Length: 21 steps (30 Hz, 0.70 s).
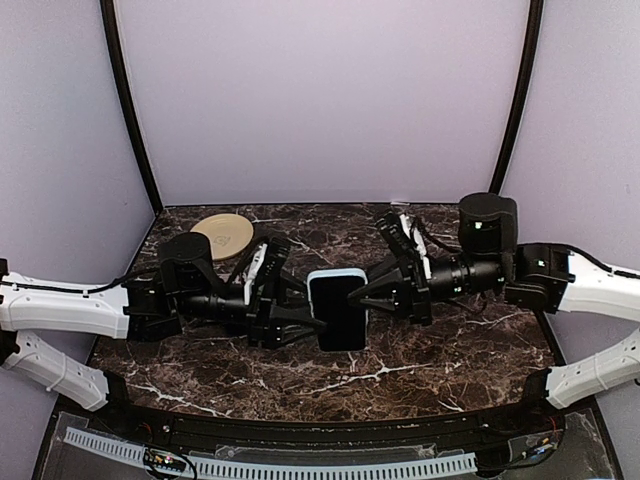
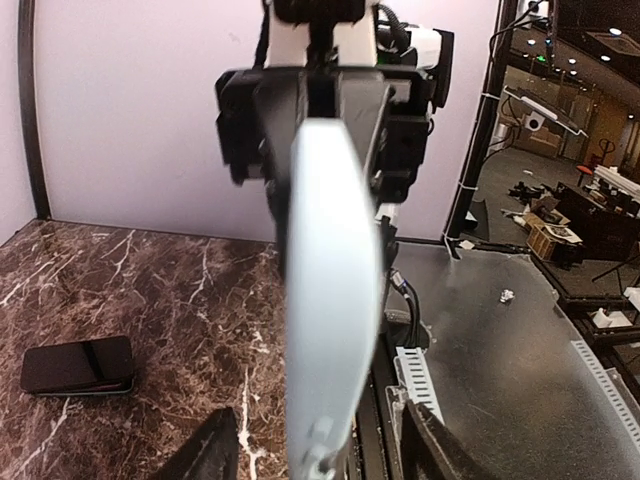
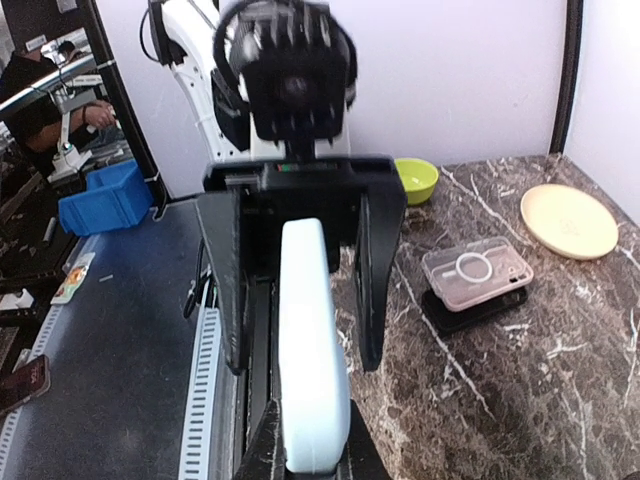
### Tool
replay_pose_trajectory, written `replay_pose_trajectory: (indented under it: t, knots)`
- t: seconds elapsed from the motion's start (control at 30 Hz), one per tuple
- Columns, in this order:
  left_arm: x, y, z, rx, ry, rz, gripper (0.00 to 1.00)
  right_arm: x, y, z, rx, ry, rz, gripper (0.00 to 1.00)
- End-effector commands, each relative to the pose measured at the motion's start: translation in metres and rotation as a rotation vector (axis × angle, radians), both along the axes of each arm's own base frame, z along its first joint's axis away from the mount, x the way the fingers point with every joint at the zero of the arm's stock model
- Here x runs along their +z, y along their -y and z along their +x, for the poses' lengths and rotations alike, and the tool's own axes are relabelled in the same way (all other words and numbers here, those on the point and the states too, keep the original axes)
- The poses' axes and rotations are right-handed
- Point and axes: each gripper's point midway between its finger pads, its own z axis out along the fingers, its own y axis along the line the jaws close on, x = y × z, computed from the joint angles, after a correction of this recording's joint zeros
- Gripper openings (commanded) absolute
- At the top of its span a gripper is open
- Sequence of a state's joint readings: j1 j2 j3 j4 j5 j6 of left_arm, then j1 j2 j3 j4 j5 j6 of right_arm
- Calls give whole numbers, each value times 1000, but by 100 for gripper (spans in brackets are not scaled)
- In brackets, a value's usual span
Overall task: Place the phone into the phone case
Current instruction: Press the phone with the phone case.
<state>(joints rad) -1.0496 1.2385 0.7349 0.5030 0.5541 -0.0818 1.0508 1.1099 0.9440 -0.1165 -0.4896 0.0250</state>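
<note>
**Hazards**
1. Drop. The case [image 1: 337, 274] hangs above the table [image 1: 450, 360], carried by the right claw [image 1: 362, 297] alone. That claw is closed on one long edge. A one-sided pinch lets the case pivot or slide out between the fingers if the arm jolts.
2. Knock. The left claw [image 1: 318, 318] stands wide, one finger on either side of the opposite edge and seemingly clear of it. A crooked retreat would catch the case and twist it in the right claw's hold.
3. Seating. From above, the phone [image 1: 340, 315] shows as a dark face inside the case's blue rim. Both wrist views are edge-on, so I cannot confirm every corner is home. A loose corner could let the phone spring out under the pinch.
4. Clutter. A second phone [image 2: 78, 365] lies on the table low to the left of the left claw. A clear case [image 3: 478, 268] sits on a dark handset off to the right of the right claw. A fall could strike either.

**Pose**
Both forearms reach inward, roughly level, with the claws nose to nose. The wrists are rolled so the fingers close across the case's thickness. The case is held upright directly between the two claws.
</note>
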Motion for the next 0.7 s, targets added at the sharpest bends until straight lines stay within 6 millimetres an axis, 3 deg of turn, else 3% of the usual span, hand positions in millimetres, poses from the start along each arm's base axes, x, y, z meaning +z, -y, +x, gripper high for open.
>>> replay_pose_trajectory:
  t: [0.0, 0.3, 0.47, 0.53, 0.57, 0.63, 0.67]
  knots:
    - [0, -5, 5, 64, 9, -22, 58, 71, 6, -3, -8, 85, 232, 0]
    - [6, 11, -3, 28, -6, -57, 29, 77, 6, 0, -25, 72, 249, 0]
    - [15, 19, -11, -17, -16, -91, 3, 72, 2, 3, -35, 59, 227, 0]
    - [21, 18, -11, -11, -19, -113, 0, 70, 2, 2, -25, 56, 219, 0]
    - [25, 16, -10, -7, -15, -129, 0, 68, 2, 0, -11, 55, 211, 11]
    - [34, 12, -12, -5, -8, -161, 0, 58, 4, -3, 1, 58, 184, 45]
    - [40, 9, -14, -5, -2, -177, 0, 52, 6, -4, 2, 65, 172, 67]
